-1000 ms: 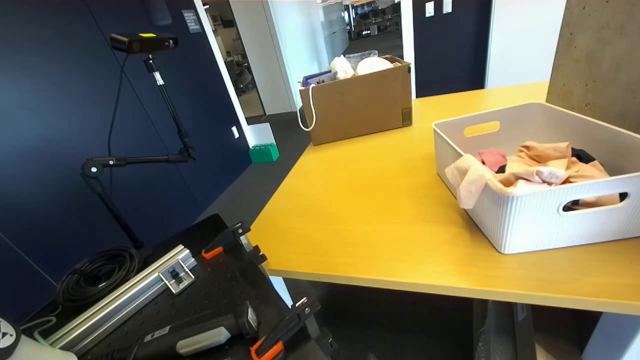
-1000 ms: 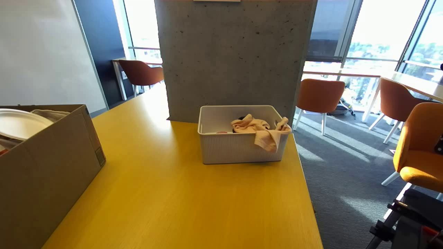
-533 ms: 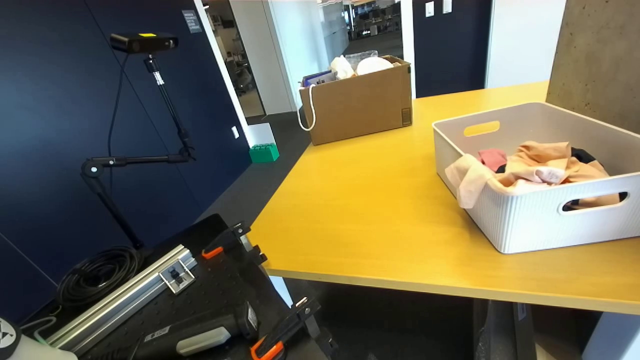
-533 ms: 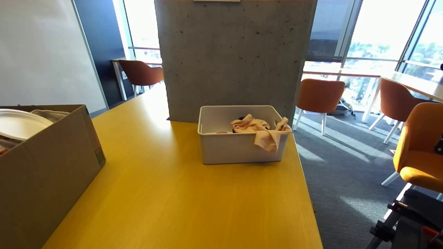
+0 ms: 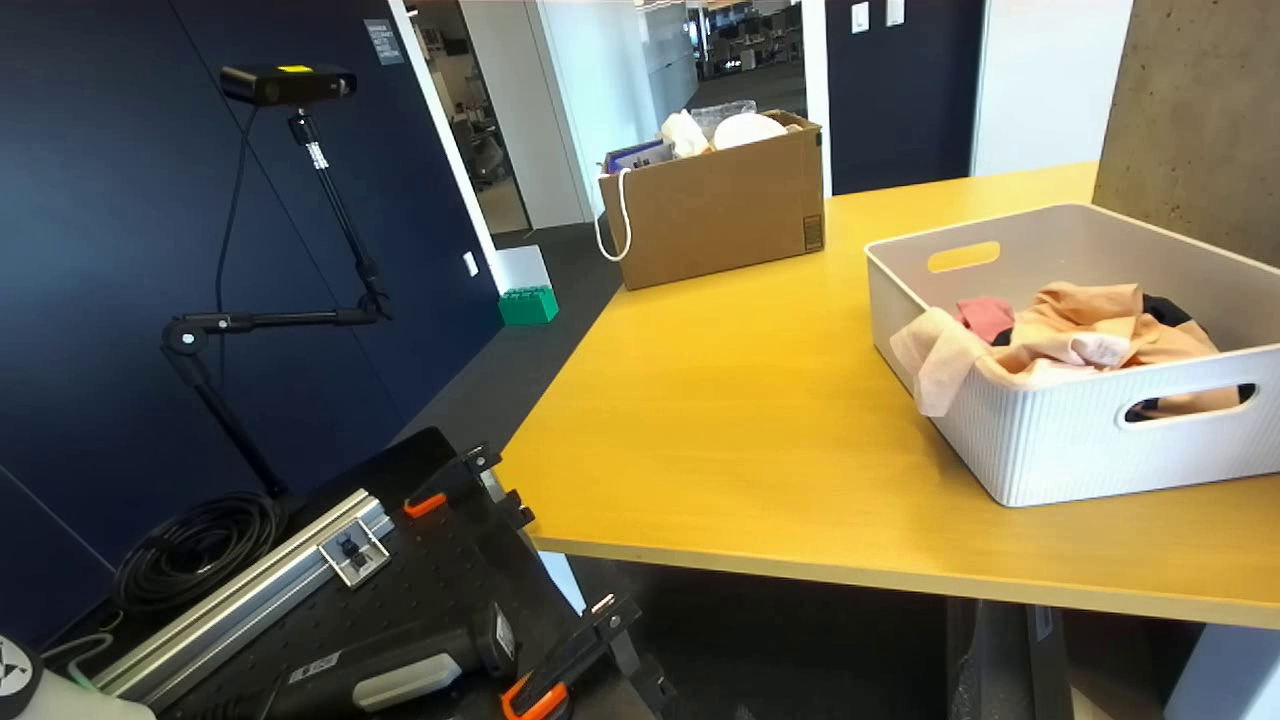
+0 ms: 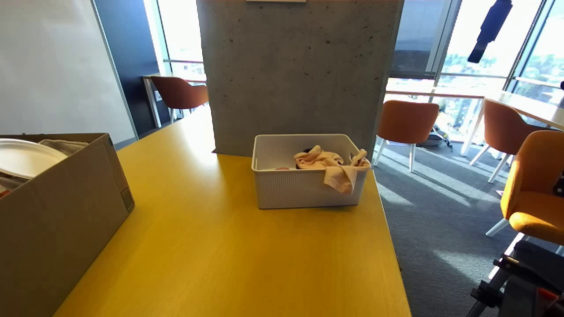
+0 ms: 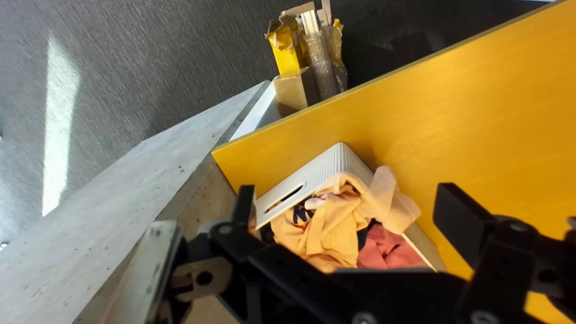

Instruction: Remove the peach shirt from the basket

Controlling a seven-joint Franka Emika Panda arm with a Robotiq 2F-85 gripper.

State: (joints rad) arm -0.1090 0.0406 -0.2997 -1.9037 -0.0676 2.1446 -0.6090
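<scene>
The peach shirt (image 7: 333, 227) lies rumpled inside the pale, ribbed basket (image 5: 1060, 450), with a paler fold of it flopped over the rim at a corner and hanging down the outside. In the basket a coral-pink cloth (image 7: 387, 247) sits right beside the shirt, and bits of dark cloth (image 5: 1165, 310) poke out around it. The gripper (image 7: 345, 198) is spread wide: in the wrist view its black fingers (image 7: 461, 220) stand well apart, one left of the middle of the frame and one off to the right, with shirt and basket showing through the gap. They are high above the cloth. At the upper right of an exterior view a dark shape (image 6: 490, 28) hangs against the bright windows (image 6: 460, 44); it is my gripper. There the basket stands a little right of the middle of the frame, close in front of a concrete pillar (image 6: 299, 75), on a long yellow table (image 6: 246, 255). Well away from it, at the left edge of the frame, is a cardboard box (image 6: 57, 229) with a white plate-like piece (image 6: 31, 158) in it. Orange chairs (image 6: 410, 121) stand on the grey carpet (image 6: 414, 215) toward the right edge.
</scene>
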